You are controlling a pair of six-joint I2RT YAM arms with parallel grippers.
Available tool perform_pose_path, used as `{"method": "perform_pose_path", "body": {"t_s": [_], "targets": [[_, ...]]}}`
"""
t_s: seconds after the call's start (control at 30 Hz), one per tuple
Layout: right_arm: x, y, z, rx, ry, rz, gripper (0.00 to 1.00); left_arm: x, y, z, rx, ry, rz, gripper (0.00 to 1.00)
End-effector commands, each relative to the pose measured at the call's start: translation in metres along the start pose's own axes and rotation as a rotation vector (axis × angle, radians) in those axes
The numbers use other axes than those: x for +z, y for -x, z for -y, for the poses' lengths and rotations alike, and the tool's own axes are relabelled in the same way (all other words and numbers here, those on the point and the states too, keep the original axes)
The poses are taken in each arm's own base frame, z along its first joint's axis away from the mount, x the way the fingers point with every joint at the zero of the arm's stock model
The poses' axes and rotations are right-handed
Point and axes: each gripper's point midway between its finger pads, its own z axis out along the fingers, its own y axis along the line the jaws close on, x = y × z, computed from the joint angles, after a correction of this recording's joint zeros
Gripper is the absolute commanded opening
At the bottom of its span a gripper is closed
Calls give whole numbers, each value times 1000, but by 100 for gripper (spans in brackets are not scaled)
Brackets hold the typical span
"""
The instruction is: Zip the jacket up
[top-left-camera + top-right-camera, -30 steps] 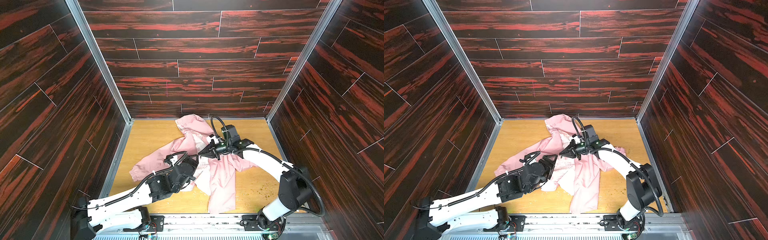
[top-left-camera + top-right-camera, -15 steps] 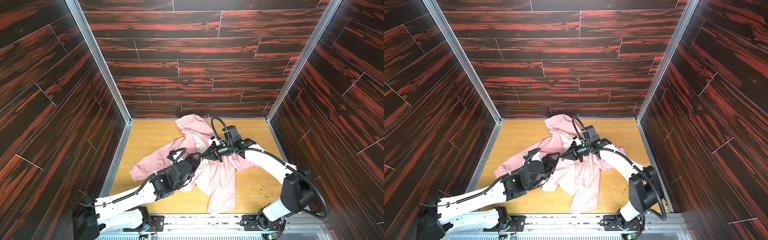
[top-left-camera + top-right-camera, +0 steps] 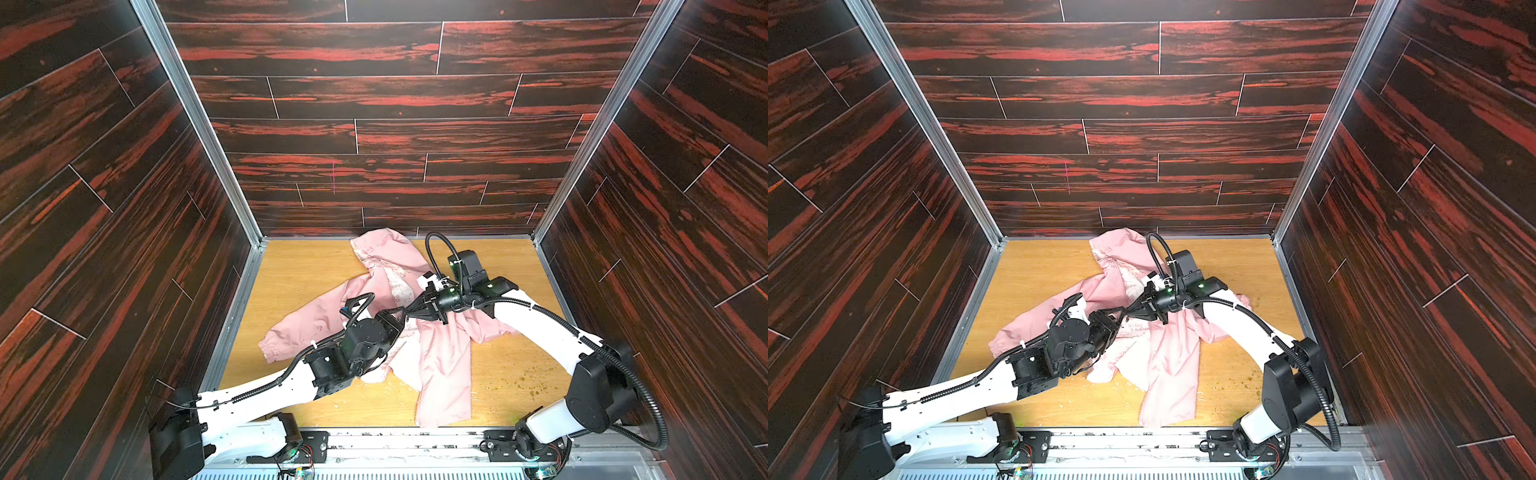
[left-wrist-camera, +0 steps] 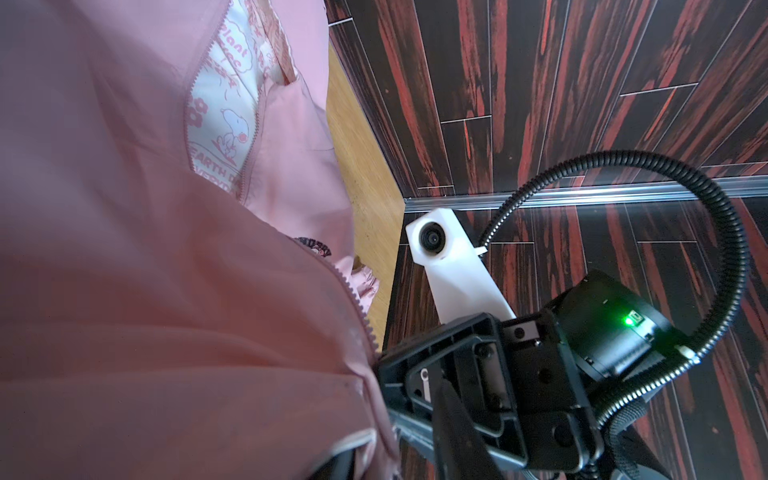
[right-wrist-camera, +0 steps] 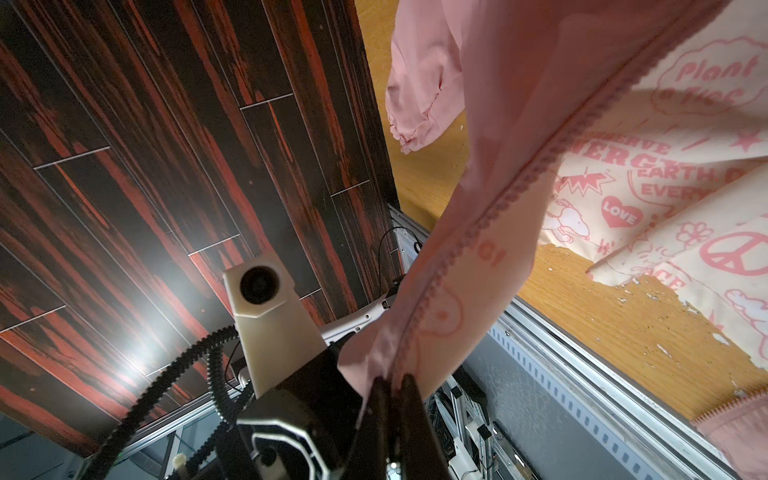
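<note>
The light-pink jacket (image 3: pixel 444 365) (image 3: pixel 1171 374) lies open and crumpled on the wooden table, its printed lining showing. My right gripper (image 3: pixel 411 309) (image 5: pixel 395 382) is shut on the jacket's zipper edge, and the row of zipper teeth (image 5: pixel 498 199) runs away from its tips, lifted off the table. My left gripper (image 3: pixel 397 316) (image 4: pixel 395 432) meets it tip to tip at the jacket's middle. Its jaws stand narrowly apart around a fold of the jacket's (image 4: pixel 124 249) front edge, and a gap still shows beside one finger (image 4: pixel 457 436). The zipper slider is not visible.
Dark red-streaked panel walls close in the left, back and right. Bare tabletop (image 3: pixel 311 282) lies at the back left. Crumbs (image 3: pixel 528 382) speckle the front right. A metal rail (image 3: pixel 415 440) with both arm bases runs along the front edge.
My left gripper has moved back and to the right across the jacket until it meets the right gripper, and its jaws have narrowed. The right gripper has stayed shut and shifted slightly to the right.
</note>
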Motion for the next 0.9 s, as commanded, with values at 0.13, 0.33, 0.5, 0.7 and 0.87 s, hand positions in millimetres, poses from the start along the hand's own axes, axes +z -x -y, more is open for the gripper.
{"method": "perform_pose_path", "body": {"t_s": [0.13,0.33,0.5,0.7,0.87], "targets": [[-9,-9,-16,-35,17,2,0,-1,-5,9,-23,-50,-35,20],[-12,-10,-16,-39,18,5,1,-2,-3,0,-31,-30,-25,10],[-26,-7,-15,-48,33,36,32,-5,0,-10,-48,-34,-11,0],[-38,2,-5,-56,68,61,52,-13,6,-11,-82,-89,7,0],[-33,3,-6,-64,138,47,51,-17,7,-11,-113,-128,-3,0]]}}
